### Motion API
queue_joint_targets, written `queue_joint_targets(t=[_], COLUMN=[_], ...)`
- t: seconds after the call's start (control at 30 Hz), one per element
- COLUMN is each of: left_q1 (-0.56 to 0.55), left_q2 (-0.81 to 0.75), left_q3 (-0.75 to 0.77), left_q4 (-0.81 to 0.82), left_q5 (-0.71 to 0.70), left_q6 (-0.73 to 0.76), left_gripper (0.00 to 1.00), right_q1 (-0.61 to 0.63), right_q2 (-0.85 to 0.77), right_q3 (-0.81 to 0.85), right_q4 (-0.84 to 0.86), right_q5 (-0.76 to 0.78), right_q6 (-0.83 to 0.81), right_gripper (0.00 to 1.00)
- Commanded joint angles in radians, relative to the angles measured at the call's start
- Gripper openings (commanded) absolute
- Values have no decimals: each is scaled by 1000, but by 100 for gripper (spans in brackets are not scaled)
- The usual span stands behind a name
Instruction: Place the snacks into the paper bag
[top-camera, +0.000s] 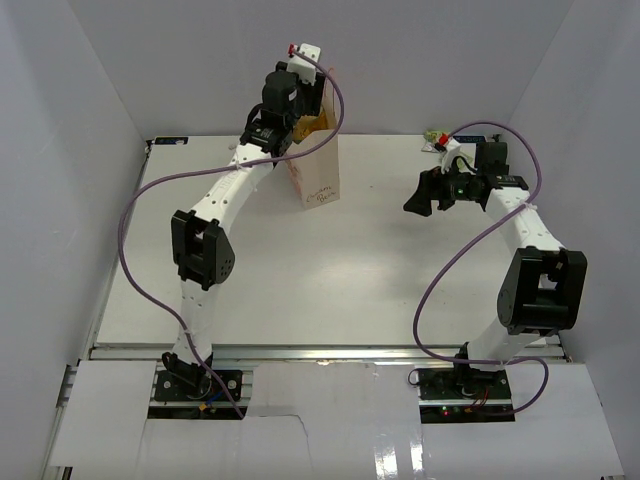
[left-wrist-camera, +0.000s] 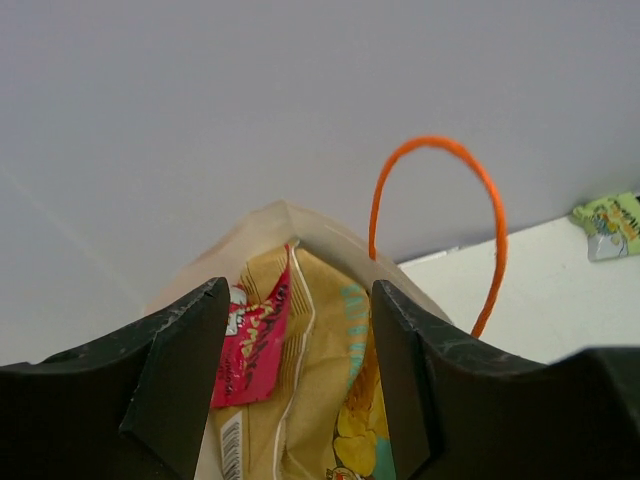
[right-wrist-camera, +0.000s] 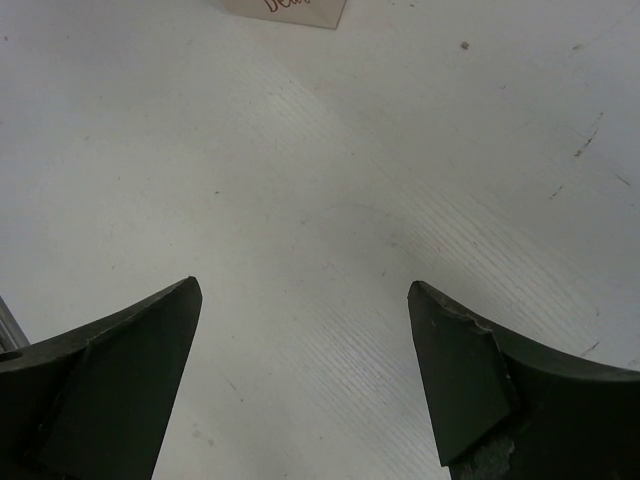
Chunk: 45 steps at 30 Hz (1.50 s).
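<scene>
Left gripper (left-wrist-camera: 296, 300) spread above the paper bag (left-wrist-camera: 270, 215), with the chip bag (left-wrist-camera: 320, 360) and pink packet (left-wrist-camera: 255, 340) inside it.
Best to lift straight up, clear of the bag's orange handle (left-wrist-camera: 435, 140); the right gripper (right-wrist-camera: 305, 300), also spread, should fetch the green packet (left-wrist-camera: 608, 225) right of the bag.

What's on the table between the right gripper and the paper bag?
Nothing; that stretch of table is bare from right gripper to paper bag, clearest in the top view.

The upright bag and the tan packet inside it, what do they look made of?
Paper bag: likely matte cream paper, with crisp folded edges. Its handle: thin orange cord, probably twisted paper or string. Chip bag: seemingly glossy plastic film, creased, with a printed surface.
</scene>
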<state>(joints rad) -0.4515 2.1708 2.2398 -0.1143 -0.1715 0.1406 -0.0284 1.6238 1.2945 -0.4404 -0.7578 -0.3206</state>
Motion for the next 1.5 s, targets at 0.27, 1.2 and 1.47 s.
queue_joint_targets(t=[0.27,1.2,1.47], left_q1=[28,57,63], left_q2=[34,66,67], left_q3=[-6,-14,3], left_q4=[-5,-35,-31], left_q5=[-29,14,-54], left_q6=[-4,-29,-1], left_gripper=[59,42,10], right_q1=[-22,-36,-51], right_q2=[-31,-16,-25], right_q3=[-20,-12,-17], right_q4=[16,16,16], right_q5=[-21,-41,-57], right_q6=[6,26,28], right_gripper=[89,89,89])
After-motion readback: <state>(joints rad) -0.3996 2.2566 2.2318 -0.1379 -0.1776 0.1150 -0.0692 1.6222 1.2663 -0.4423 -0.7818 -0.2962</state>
